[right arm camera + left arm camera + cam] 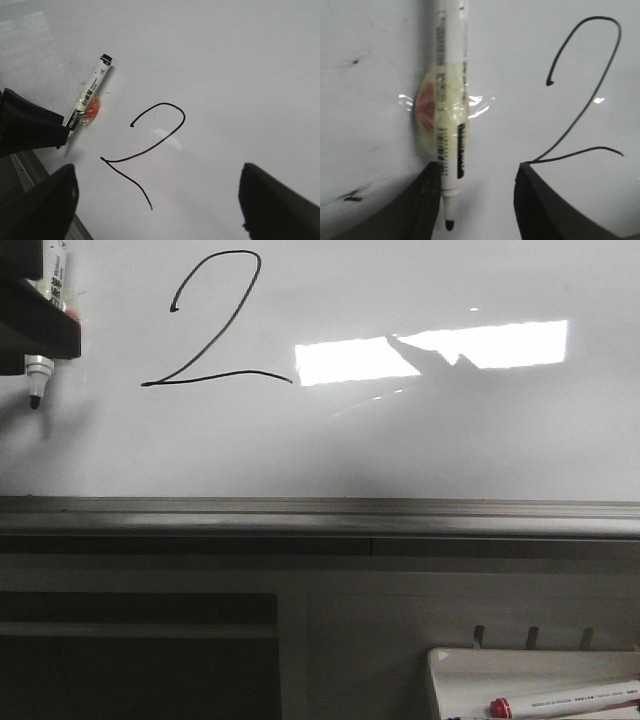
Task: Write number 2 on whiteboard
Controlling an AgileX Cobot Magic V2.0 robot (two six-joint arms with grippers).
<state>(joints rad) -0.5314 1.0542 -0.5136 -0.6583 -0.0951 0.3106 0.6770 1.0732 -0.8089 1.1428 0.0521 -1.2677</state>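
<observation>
We see our left pincer (475, 200) open around a black marker (451, 100), tip pointing down. The number 2 (215, 325) sits on the whiteboard (450, 440), near that pincer, toward our right side. Our right pincer (157, 200) is spread wide and holds nothing, facing the board.

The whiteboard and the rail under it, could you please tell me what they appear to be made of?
The whiteboard looks like glossy coated board, possibly enamel or melamine: it mirrors a bright rectangular light sharply. The rail looks like brushed grey metal, likely aluminium, with a dull sheen along its edge.
</observation>
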